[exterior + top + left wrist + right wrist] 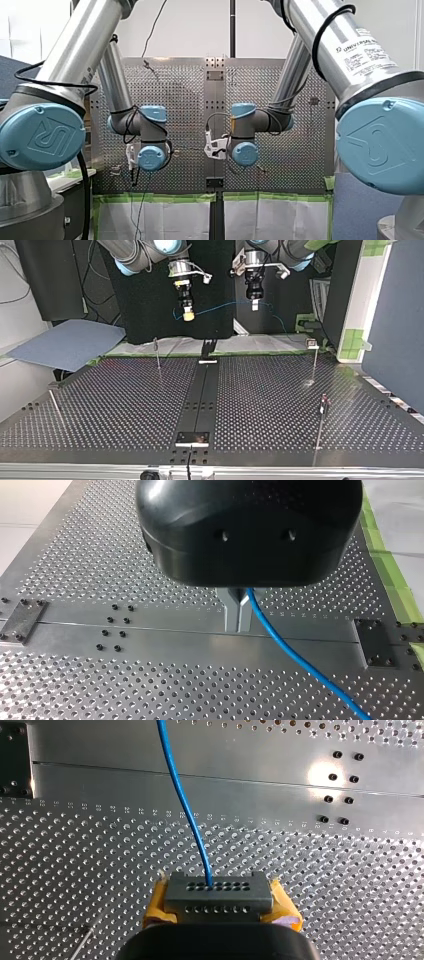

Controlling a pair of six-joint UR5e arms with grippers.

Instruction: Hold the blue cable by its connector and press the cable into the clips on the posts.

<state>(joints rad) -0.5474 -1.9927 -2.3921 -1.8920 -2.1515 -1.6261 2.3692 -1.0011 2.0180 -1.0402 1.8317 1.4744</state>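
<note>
My right gripper (218, 896) has yellow pads (156, 906) and is shut on a grey connector block (218, 890). The blue cable (184, 800) leaves that block and runs ahead over the perforated table. My left gripper (239, 616) holds its metal fingers shut on the blue cable (300, 660), which trails away beneath it. In the top view both grippers hang high above the table's far edge: my right gripper (188, 315) at the left, my left gripper (255, 304) at the right. The cable (220, 306) sags between them. Thin posts (314, 362) with clips (312, 343) stand on the table.
Other posts stand at the top view's left (158, 354) and near right (322, 415). A dark centre strip (202, 395) runs along the table, with a small mount (192, 438) at its near end. A blue-grey sheet (65, 342) lies beyond the far left corner.
</note>
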